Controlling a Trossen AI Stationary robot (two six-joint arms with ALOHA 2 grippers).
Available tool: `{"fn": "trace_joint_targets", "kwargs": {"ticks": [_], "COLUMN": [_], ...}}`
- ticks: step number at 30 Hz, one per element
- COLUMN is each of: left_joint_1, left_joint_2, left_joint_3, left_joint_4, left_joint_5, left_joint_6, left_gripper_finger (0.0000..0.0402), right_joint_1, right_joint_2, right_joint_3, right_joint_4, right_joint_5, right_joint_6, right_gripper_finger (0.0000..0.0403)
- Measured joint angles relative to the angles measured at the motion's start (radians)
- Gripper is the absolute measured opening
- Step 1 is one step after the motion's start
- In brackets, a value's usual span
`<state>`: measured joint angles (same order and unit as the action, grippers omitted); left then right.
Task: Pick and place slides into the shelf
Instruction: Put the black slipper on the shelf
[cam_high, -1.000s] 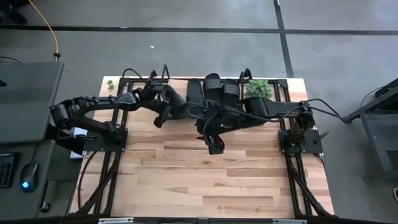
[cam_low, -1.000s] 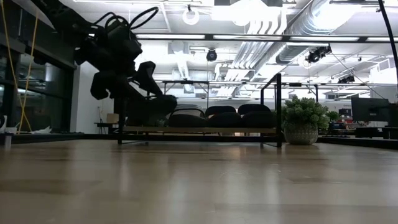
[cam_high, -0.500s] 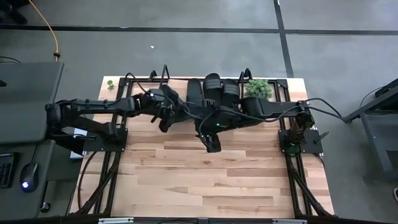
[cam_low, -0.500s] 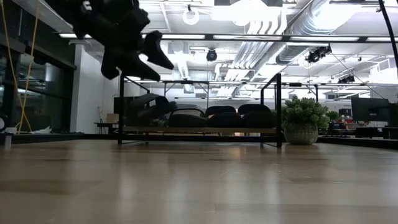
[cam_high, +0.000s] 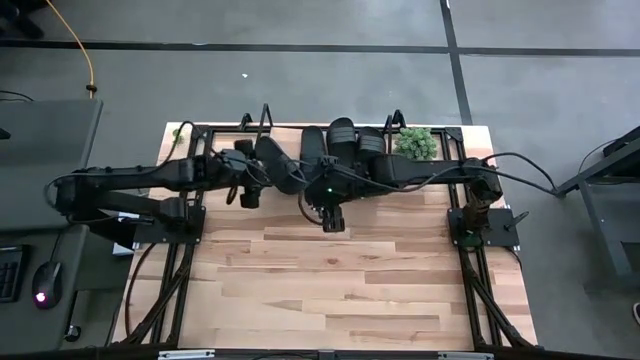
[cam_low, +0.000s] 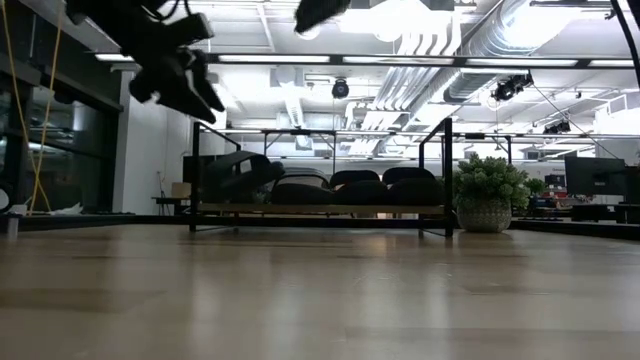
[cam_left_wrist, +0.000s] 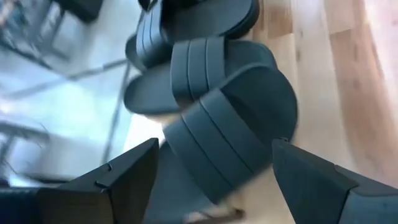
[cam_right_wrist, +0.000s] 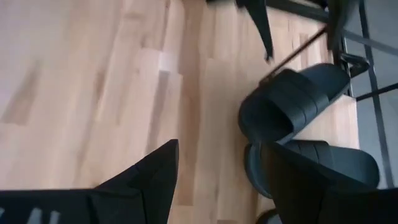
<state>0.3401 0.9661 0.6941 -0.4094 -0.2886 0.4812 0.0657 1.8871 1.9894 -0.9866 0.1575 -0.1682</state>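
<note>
hovering above the surface (cam_high: 330, 290), left pincer (cam_high: 247, 196) with fingers (cam_left_wrist: 118, 180) spread apart, nothing between them; sits just in front of the shelf's left end. nearest slide (cam_left_wrist: 233, 127) directly ahead in the left wrist view, lying askew and overlapping the next slide (cam_left_wrist: 186, 71); a third slide (cam_left_wrist: 199, 18) beyond those.

right pincer (cam_high: 332, 219) also held apart and empty, close beside the left one, near the middle of the shelf front. right wrist view past its fingers (cam_right_wrist: 155, 177): bare wood boards, then two slides, one tilted (cam_right_wrist: 292, 102) against the other (cam_right_wrist: 317, 165), next to thin black tubing.

from above: slides (cam_high: 330, 150) grouped along the shelf (cam_high: 215, 130) at the far edge of the surface, the leftmost (cam_high: 275, 163) angled off-line from the others. from surface level: shelf (cam_low: 320, 209) with slides (cam_low: 355, 190) in a row on its board, leftmost one (cam_low: 245, 172) tipped up at a slant. small potted plant (cam_low: 487, 200) just beside the right end frame. both arms reaching inward from the surface's sides; which arm shows upper left in the low view, cannot tell for certain.
</note>
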Motion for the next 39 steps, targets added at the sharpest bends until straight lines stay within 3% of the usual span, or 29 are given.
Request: {"fn": "trace_joint_targets", "kwargs": {"ticks": [5, 8, 15, 18, 26, 39], "left_joint_1": [-0.002, -0.002, -0.002, -0.001, -0.001, 0.000], "left_joint_2": [-0.083, -0.121, -0.161, -0.160, -0.153, -0.153], "left_joint_3": [0.000, -0.001, -0.001, -0.001, -0.001, -0.001], "left_joint_4": [-0.121, -0.132, -0.096, -0.085, -0.058, -0.034], "left_joint_5": [0.019, 0.095, 0.331, 0.404, 0.427, 0.427], "left_joint_6": [-0.184, -0.300, -0.433, -0.504, -0.512, -0.505], "left_gripper_finger": [0.0283, 0.0265, 0.0217, 0.0202, 0.0184, 0.0183], "right_joint_1": [-0.048, -0.073, -0.101, -0.102, -0.091, -0.099], "right_joint_2": [0.000, 0.000, 0.000, 0.000, 0.000, 0.126], "right_joint_3": [-0.115, -0.184, -0.314, -0.377, -0.506, -0.520], "right_joint_4": [0.090, 0.184, 0.323, 0.443, 0.709, 0.925], "right_joint_5": [0.000, 0.007, 0.253, 0.307, 0.311, 0.341], "right_joint_6": [-0.052, -0.081, -0.122, -0.165, -0.218, -0.282], "right_gripper_finger": [0.0216, 0.0216, 0.0216, 0.0216, 0.0216, 0.0216]}}
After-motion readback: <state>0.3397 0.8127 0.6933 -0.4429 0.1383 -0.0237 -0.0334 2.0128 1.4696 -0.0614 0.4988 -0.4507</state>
